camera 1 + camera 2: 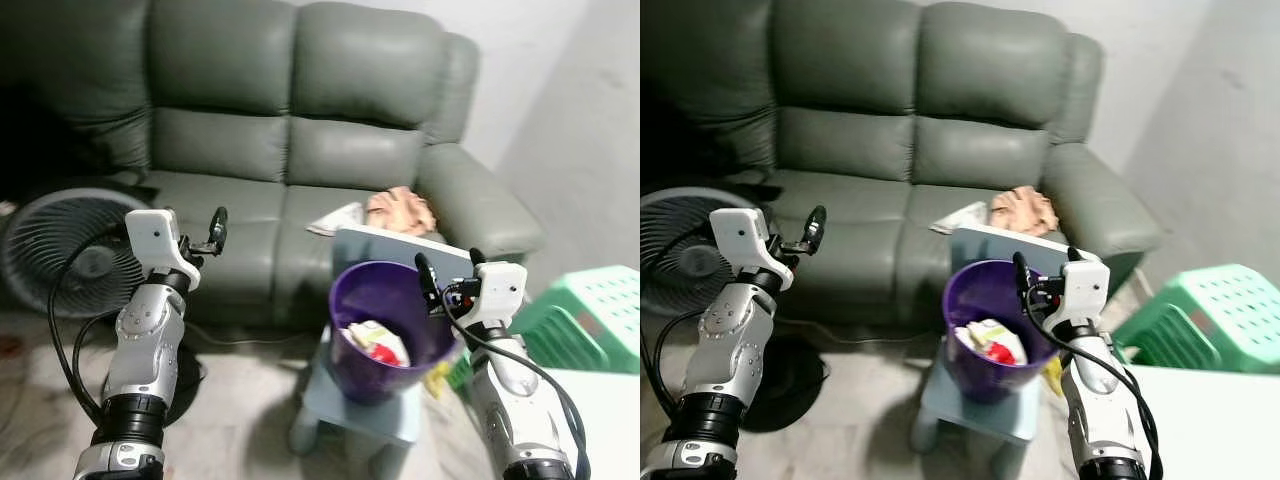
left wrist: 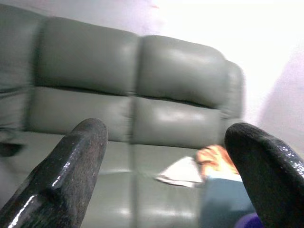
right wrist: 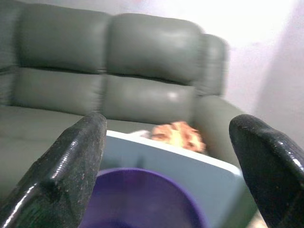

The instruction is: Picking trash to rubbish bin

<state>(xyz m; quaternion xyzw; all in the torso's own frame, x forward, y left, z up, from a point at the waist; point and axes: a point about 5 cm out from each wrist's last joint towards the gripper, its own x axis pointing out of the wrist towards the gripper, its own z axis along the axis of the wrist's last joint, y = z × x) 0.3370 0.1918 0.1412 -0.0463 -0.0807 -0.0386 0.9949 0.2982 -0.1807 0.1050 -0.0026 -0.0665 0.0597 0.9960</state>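
Grey sofa (image 1: pixel 280 150) behind purple bin (image 1: pixel 385 330) of trash (image 1: pixel 378 342), both grippers' fingers (image 2: pixel 71 166) apart, empty.

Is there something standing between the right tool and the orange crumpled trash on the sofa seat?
Yes. The round purple plastic bin and the upright pale blue board behind it stand between the open right tool and the orange crumpled trash on the grey-green leather sofa.

Hidden, cut off, blurred

Both wrist views soft with blur. Bin (image 1: pixel 385 330) wall hides most of the trash (image 1: pixel 378 343) inside; wrappers not identifiable. Fan (image 1: pixel 62 240) cut by picture edge, partly behind left arm. Orange bundle (image 1: pixel 401 210) on sofa (image 1: pixel 290 150) unclear. Stool (image 1: pixel 365 405) mostly under bin.
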